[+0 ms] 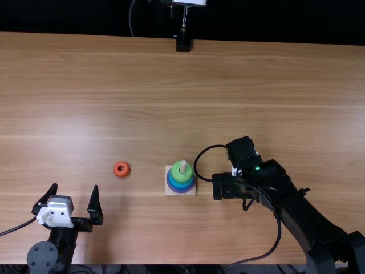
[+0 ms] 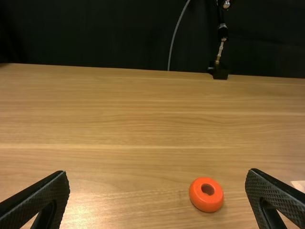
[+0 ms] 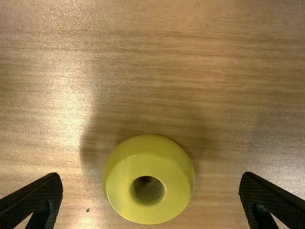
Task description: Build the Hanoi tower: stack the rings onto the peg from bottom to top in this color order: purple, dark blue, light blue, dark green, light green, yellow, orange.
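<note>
Centring the right gripper over the yellow ring on the worktop, its jaws open like those of the left gripper, we should close evenly, lift level and lower straight down the peg onto the light green ring.

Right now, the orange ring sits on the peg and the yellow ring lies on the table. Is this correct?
Not quite: the orange ring lies on the table, left of the peg, as the top view shows. The yellow ring is on the table.
</note>
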